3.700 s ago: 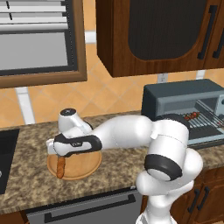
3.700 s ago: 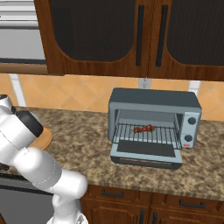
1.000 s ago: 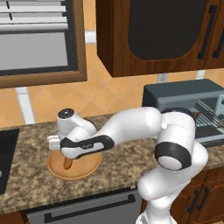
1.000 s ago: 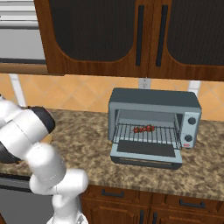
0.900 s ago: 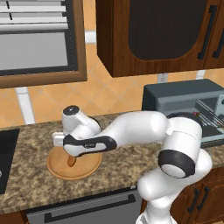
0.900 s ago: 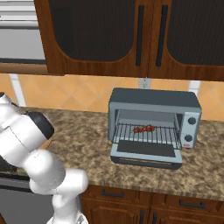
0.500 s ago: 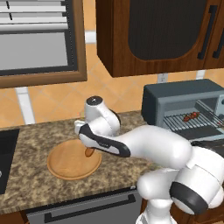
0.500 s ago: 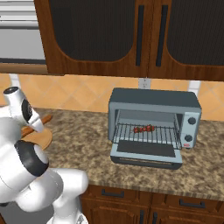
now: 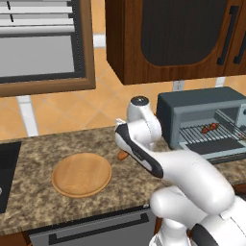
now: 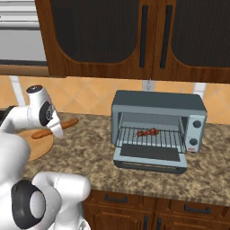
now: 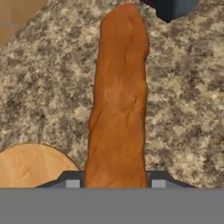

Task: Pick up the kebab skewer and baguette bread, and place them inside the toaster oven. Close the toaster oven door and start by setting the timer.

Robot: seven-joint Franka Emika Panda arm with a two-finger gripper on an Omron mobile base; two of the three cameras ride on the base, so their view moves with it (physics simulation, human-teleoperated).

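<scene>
My gripper [image 11: 114,182] is shut on the baguette bread [image 11: 118,100], an orange-brown loaf that runs away from the hand above the speckled counter. From the right base view the baguette bread [image 10: 67,124] hangs level under the gripper [image 10: 57,129], just right of the wooden plate. Its end [image 9: 122,154] pokes out below the arm in the left base view. The toaster oven [image 10: 158,104] stands to the right with its door [image 10: 150,154] dropped open. The kebab skewer [image 10: 147,132] lies on the wire rack inside; it shows as skewer [image 9: 210,128] from the left too.
A round wooden plate [image 9: 81,174] lies bare on the granite counter [image 10: 90,148], left of the arm. Dark wood cabinets [image 10: 117,36] hang above the oven. A black cooktop edge [image 9: 5,168] sits at the far left. Drawers run below the counter front.
The arm has lifted the baguette off the wooden plate and swung it to the right, toward the toaster oven. The plate now lies bare. The oven and skewer have not moved.
</scene>
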